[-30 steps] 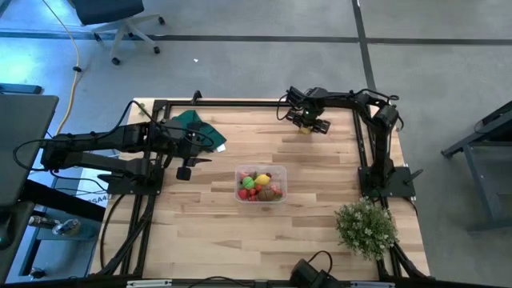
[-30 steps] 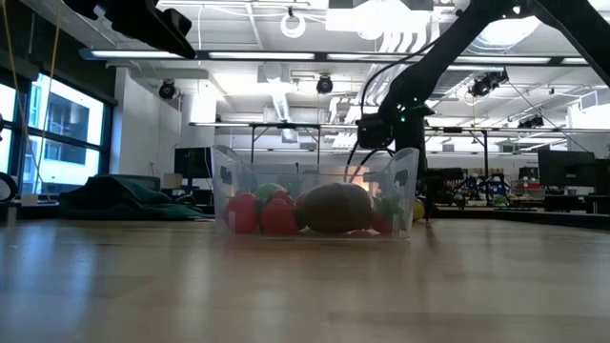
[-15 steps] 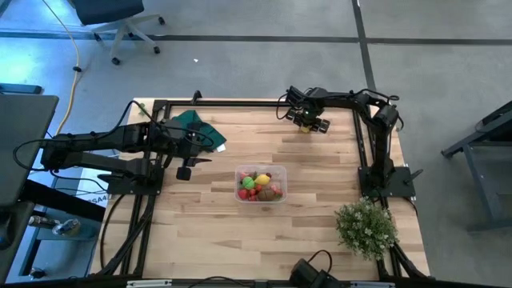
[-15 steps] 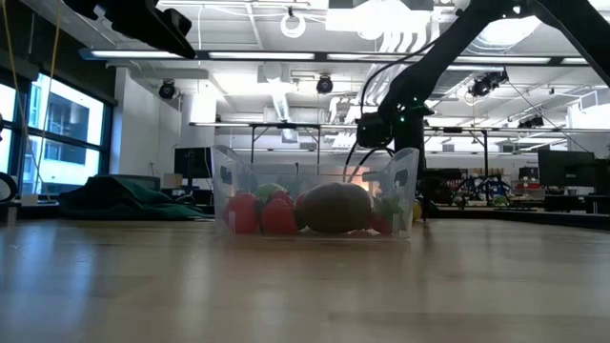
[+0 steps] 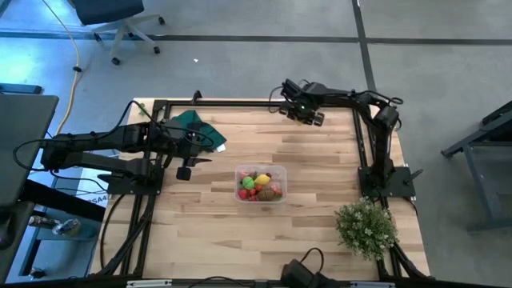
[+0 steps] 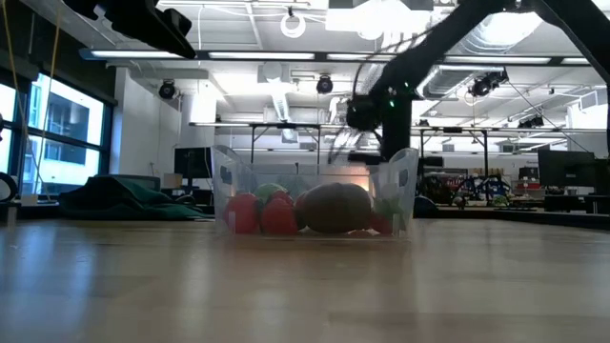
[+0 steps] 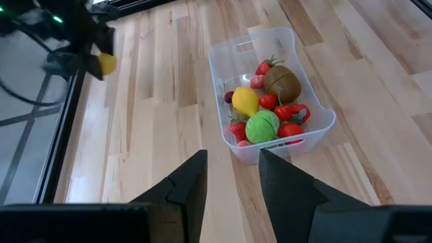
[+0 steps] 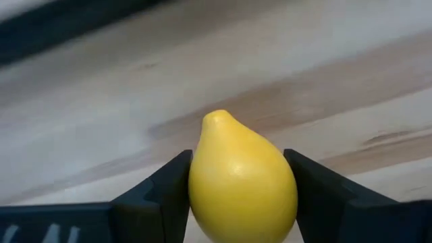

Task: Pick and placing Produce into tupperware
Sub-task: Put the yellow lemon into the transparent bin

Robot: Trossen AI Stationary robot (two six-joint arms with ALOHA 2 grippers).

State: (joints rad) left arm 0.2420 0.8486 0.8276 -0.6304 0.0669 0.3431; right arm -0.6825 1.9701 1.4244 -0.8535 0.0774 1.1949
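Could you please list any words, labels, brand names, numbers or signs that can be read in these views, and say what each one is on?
None can be read: no print shows on the tupperware, the produce, the yellow lemon or the table.
Signs in the room behind, in the low view: too small to read.

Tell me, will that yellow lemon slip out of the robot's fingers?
Maybe. The lemon looks smooth and rounded, so it could slip. The right gripper squeezes it on both sides, which likely helps. It keeps its shape, so it's probably stiff, and it would likely roll if dropped.
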